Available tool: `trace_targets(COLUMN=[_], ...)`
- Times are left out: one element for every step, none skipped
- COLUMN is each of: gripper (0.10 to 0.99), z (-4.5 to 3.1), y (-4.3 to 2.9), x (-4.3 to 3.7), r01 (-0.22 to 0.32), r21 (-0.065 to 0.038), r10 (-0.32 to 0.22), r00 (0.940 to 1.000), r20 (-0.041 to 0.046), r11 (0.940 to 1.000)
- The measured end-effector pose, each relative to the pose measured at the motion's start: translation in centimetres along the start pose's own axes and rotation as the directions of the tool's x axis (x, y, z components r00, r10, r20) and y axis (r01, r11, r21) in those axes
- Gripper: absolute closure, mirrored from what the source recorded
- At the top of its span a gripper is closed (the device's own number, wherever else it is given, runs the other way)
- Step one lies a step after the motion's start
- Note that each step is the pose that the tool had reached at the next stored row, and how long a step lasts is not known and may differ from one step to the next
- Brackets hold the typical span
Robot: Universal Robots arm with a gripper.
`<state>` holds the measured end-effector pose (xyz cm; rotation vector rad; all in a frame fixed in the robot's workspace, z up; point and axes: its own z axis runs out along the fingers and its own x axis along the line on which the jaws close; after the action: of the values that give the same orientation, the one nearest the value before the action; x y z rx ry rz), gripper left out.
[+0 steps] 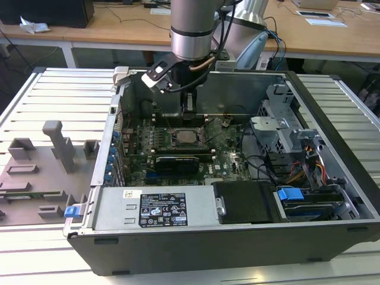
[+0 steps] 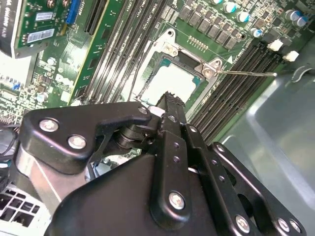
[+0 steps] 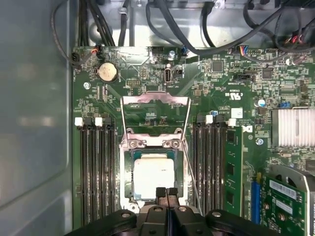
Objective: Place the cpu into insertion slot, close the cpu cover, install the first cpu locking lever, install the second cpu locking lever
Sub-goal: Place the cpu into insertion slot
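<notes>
Jaws: pressed tight together, with nothing pinched between them as far as the first wrist view shows.
Gripper (image 3: 166, 192): hangs low over the board, tips right at the socket's near edge. Can't tell if they touch anything.
Cpu (image 3: 154, 177): already lying flat in the socket, silver top up, just past the tips.
Cover (image 3: 155, 101): flipped open, so not closed over the cpu. It's swung back to the far side of the socket, and you can see green board through its window.
Lever (image 2: 246, 73): thin wire rod, unlatched, sticking out across the RAM slots next to the socket.
RAM slots (image 3: 96, 167): long black rows on both sides of the socket, with white clips at their far ends.
Coin cell (image 3: 107, 72): round and silvery, on the board beyond the cover.
Heatsink (image 3: 295, 128): finned silver block, well off to one side of the socket.
Arm (image 1: 191, 29): comes straight down into the open case in the exterior view.
Case (image 1: 332, 148): dark tower lying on its side with the panel off.
Power supply (image 1: 160, 208): grey box with a label, along the case's near wall.
Table (image 1: 53, 95): slatted metal, and the case sits on it.
Fixtures (image 1: 53, 148): grey blocks on the table, at the exterior view's left of the case.
Desks (image 1: 107, 29): wooden, at the back.
</notes>
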<state>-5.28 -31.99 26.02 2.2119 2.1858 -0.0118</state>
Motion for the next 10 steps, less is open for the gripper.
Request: trace_targets(gripper=[0.980, 0.980, 0.980, 0.980, 0.980, 0.980, 0.980, 0.980, 0.980, 0.980], z=[-0.22, -0.38, -0.46, -0.53, -0.63, -0.69, -0.79, -0.87, -0.92, -0.96], y=[0.00, 0.00, 0.01, 0.01, 0.01, 0.01, 0.01, 0.01, 0.01, 0.02], x=[-0.01, -0.01, -0.01, -0.02, -0.02, -0.02, -0.02, -0.02, -0.03, -0.03], r01=[0.000, 0.000, 0.000, 0.000, 0.000, 0.000, 0.000, 0.000, 0.000, 0.000], r21=[0.000, 0.000, 0.000, 0.000, 0.000, 0.000, 0.000, 0.000, 0.000, 0.000], r10=[0.000, 0.000, 0.000, 0.000, 0.000, 0.000, 0.000, 0.000, 0.000, 0.000], r00=[1.0000, 1.0000, 1.0000, 1.0000, 1.0000, 1.0000, 1.0000, 1.0000, 1.0000, 1.0000], r20=[0.0001, 0.0001, 0.0000, 0.0000, 0.0001, 0.0000, 0.0001, 0.0001, 0.0001, 0.0001], r11=[1.0000, 1.0000, 1.0000, 1.0000, 1.0000, 1.0000, 1.0000, 1.0000, 1.0000, 1.0000])
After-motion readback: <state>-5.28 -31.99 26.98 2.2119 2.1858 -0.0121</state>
